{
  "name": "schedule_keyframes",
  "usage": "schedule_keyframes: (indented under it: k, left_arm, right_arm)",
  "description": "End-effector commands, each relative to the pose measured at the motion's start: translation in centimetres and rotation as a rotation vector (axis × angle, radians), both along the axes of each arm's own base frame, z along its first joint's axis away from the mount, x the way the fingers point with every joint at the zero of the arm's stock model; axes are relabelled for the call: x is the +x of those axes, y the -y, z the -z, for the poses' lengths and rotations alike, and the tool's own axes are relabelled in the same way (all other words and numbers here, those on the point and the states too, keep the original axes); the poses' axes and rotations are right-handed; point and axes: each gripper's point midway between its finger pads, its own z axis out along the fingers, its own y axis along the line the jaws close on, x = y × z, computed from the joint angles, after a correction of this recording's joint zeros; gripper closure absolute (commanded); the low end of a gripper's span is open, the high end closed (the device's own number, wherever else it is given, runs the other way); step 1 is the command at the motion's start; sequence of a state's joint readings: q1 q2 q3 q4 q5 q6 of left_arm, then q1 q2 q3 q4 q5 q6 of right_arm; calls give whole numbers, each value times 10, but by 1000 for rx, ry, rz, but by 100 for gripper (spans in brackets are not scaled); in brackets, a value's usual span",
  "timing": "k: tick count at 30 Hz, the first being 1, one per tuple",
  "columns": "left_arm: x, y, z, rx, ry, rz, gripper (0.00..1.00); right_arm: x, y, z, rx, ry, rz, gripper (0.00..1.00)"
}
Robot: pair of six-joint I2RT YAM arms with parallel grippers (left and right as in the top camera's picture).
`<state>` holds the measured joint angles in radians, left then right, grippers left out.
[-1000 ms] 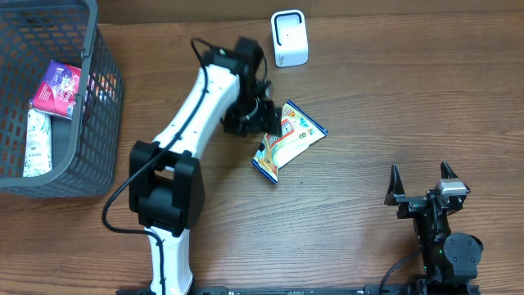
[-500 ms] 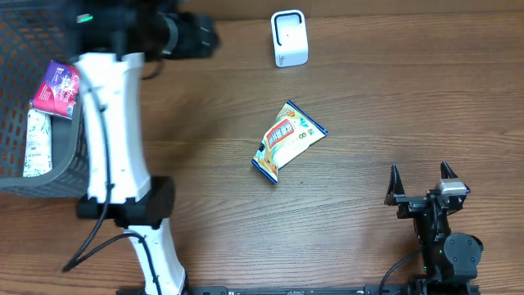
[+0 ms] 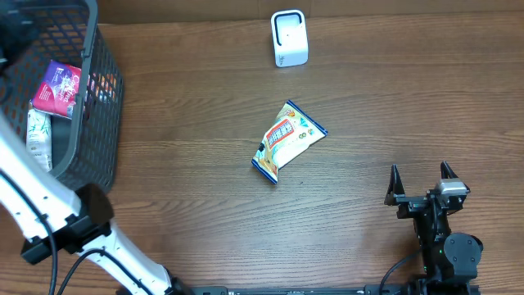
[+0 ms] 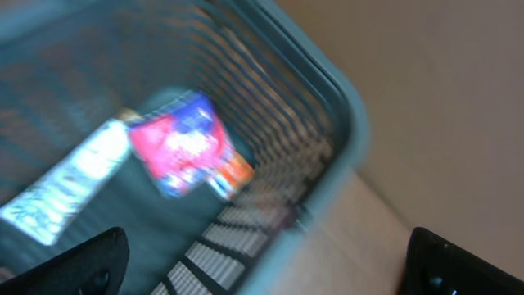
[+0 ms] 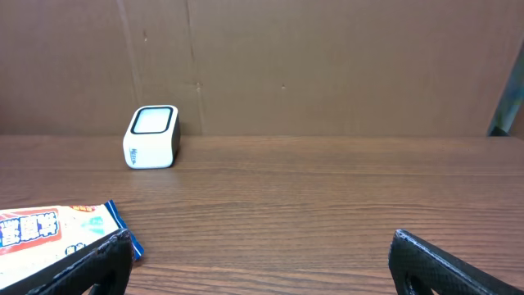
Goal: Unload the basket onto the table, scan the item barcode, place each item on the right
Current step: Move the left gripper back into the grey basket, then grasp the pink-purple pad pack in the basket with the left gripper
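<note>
The item, a white and blue snack packet [image 3: 286, 141], lies flat on the table's middle with nothing touching it; its corner [image 5: 57, 233] shows at the left of the right wrist view. The white barcode scanner [image 3: 289, 38] stands at the far edge, also seen as a small box [image 5: 151, 136]. My left gripper [image 4: 266, 250] hangs open and empty over the grey basket's rim [image 4: 344, 106], in a blurred view. My right gripper [image 3: 421, 182] rests open and empty at the near right, facing the scanner.
The grey wire basket [image 3: 102, 106] fills the far left corner and holds a purple-pink packet [image 3: 59, 88] and a white tube [image 3: 37, 139]. The left arm's white links [image 3: 49, 213] run along the left edge. A brown wall stands behind the scanner.
My left arm has swung from beside the snack packet to the far left, over the basket, its jaws widening. The packet stays where it lay. The right arm has not moved.
</note>
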<state>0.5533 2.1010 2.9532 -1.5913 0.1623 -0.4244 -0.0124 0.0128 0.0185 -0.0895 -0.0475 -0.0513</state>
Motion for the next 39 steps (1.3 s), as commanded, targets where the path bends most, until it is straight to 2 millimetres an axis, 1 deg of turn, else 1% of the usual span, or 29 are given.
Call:
schedule_keyframes:
  k: [1, 3, 5, 9, 12, 15, 18, 20, 22, 27, 33, 37, 39]
  left_arm:
    - [-11, -41, 8, -76, 20, -197, 0]
    - [-11, -52, 20, -98, -2, -222, 0]
    - [-7, -59, 37, -111, -41, -233, 0]
    - [-2, -80, 80, -96, -164, -304, 0]
    - [7, -92, 113, -106, -238, -330, 0]
    - [14, -96, 147, -140, -304, -326, 0]
    - [21, -95, 178, -171, -372, -315, 3]
    - [25, -93, 198, -189, -413, -305, 5]
    - [30, -91, 214, -197, -442, -294, 7]
    - [40, -88, 241, -174, -503, -288, 7]
    - [43, -90, 270, -127, -582, -291, 7]
    - [48, -93, 280, -124, -583, -284, 7]
    - [50, -94, 280, -120, -575, -285, 7]
  right_arm:
    - [0, -1, 1, 1, 7, -2, 0]
    - [0, -1, 1, 1, 7, -2, 0]
    - [0, -1, 1, 1, 7, -2, 0]
    - [0, -1, 1, 1, 7, -2, 0]
    - [0, -1, 1, 1, 7, -2, 0]
    - [0, -1, 1, 1, 7, -2, 0]
    - [0, -1, 1, 1, 7, -2, 0]
    - [0, -1, 1, 1, 7, -2, 0]
    - [0, -1, 1, 1, 7, -2, 0]
    - [0, -1, 1, 1, 7, -2, 0]
    - [0, -1, 1, 1, 7, -2, 0]
    - [0, -1, 1, 1, 7, -2, 0]
    - [0, -1, 1, 1, 7, -2, 0]
